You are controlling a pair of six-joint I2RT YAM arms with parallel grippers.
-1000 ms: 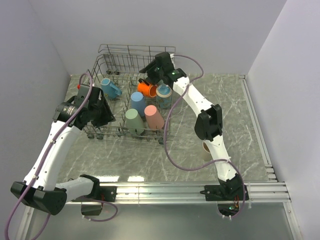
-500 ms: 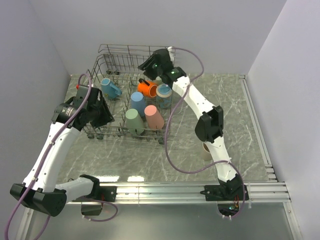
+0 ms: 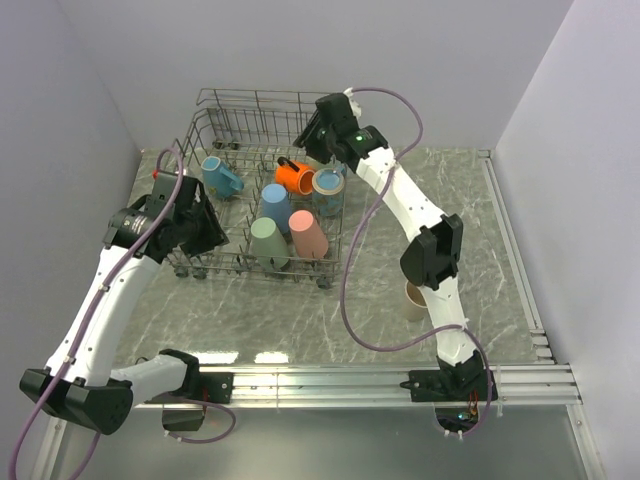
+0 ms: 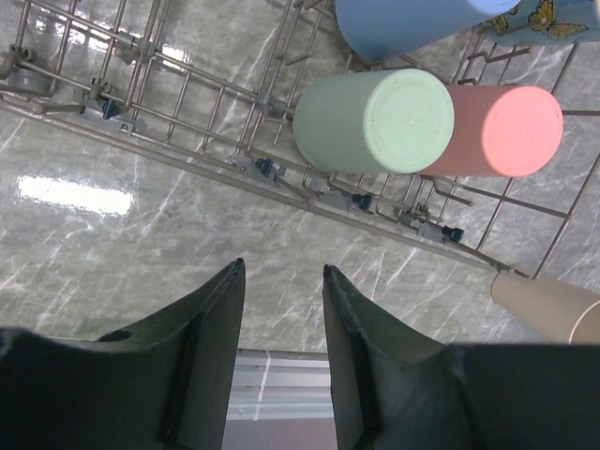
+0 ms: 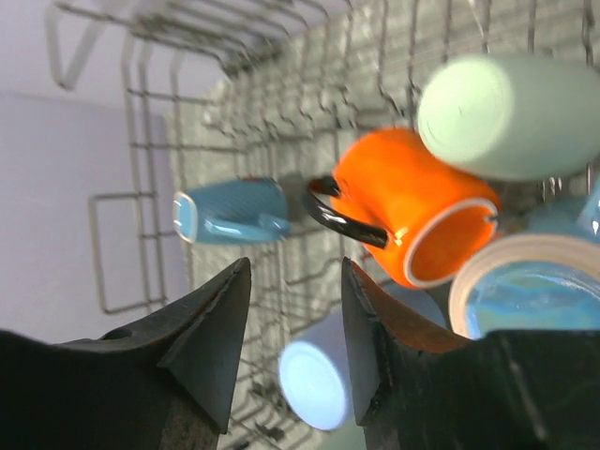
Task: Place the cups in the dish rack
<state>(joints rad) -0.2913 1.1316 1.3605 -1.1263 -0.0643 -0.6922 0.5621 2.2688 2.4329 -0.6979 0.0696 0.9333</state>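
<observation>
Right tool (image 5: 292, 305): fingers apart, nothing between them, hanging over the far right part of the dish rack (image 3: 250, 110). Left tool (image 4: 281, 286): fingers apart too, empty, just off the rack's near left side.

Rack sits toward the far left corner of the bench (image 3: 480, 230). It is grey wire with tall sides, upright tines and small wheels.

- Loaded near row: green cup (image 4: 375, 122) and pink cup (image 4: 497, 131), bases up, touching side by side.
- Behind them: blue cup (image 3: 275, 205).
- Further back: orange mug (image 5: 403, 220) on its side, black handle toward the blue mug (image 5: 230, 214).
- Printed cup (image 3: 328, 185): beside the orange mug, base up.

One beige cup (image 3: 414, 299) is outside the rack, on the bench right of centre and close against my right forearm. I can't tell whether it is upright or tipped.

My judgement is that fetching this beige cup is the step in hand. To do it well:

- Lift the right tool straight up first, so the fingers clear the wire side and the orange mug's handle.
- Swing back toward the near edge.
- Keep the elbow from nudging the cup.
- Grip across the wall near the rim; the plastic is light and will likely skid or tip if touched off-centre
</observation>
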